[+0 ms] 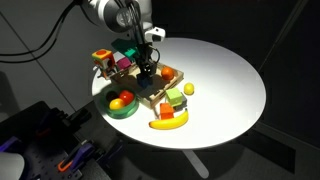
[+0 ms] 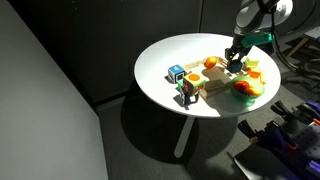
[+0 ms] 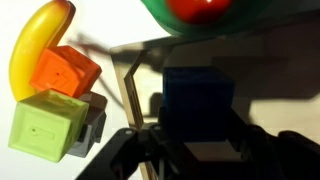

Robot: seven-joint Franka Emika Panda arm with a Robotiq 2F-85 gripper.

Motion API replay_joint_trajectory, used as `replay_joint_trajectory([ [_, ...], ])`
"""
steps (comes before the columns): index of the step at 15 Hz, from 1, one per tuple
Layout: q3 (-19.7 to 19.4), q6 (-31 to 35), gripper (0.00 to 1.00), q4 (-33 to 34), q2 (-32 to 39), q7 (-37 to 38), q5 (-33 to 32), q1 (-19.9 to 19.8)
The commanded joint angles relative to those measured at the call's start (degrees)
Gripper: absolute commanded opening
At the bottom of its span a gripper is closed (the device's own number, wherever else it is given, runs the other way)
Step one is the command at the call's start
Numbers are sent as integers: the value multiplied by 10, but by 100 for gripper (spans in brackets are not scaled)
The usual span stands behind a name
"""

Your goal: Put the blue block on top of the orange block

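The tool straddled the blue block and pinched it. The orange block, at nine o'clock in the wrist view, stood bare, so stacking remained.

Round white surface before a dark wall. A green bowl of fruit stands at the surface's rim. The tool hangs just behind the bowl. A wooden tray adjoins the bowl, with a blue-faced block farther off.
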Motion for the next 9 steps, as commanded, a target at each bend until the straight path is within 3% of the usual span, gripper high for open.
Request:
replay_joint_trajectory([
  [1, -13, -74, 32, 19, -33, 28, -16, -2],
  [9, -31, -136, 32, 44, -53, 33, -23, -23],
])
